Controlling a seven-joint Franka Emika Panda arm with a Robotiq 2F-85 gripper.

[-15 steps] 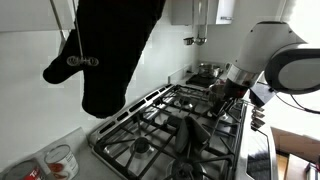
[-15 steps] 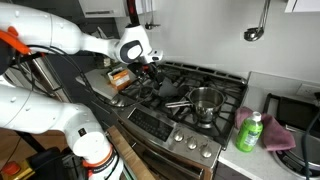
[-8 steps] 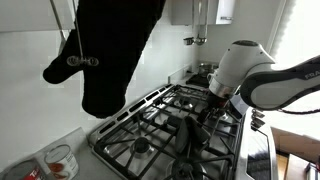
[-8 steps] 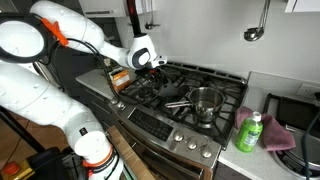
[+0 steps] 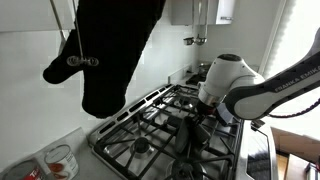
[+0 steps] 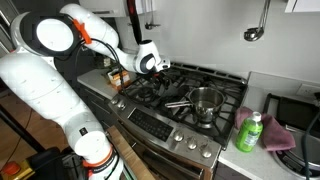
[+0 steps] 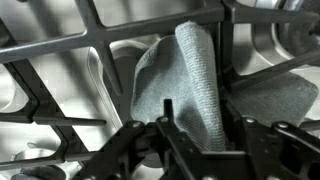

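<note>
Your end effector hangs low over the stove, pointed straight down at a grey cloth that lies on the black grate. In the wrist view the cloth bunches into a raised fold running from about 12 o'clock down to 6 o'clock. It likely stands up like that because the grate bars hold it off the burner and leave slack. The fingers stand one on each side of that ridge, at roughly 9 and 3 o'clock. That is probably why the wrist is turned this way, since a grip across the fold meets far more fabric than one along it. The fingers are partway together with cloth between them, but you cannot tell whether they are pressing on it. In an exterior view a steel pot sits on a burner at about 4 o'clock from the end effector, well apart from it.
</note>
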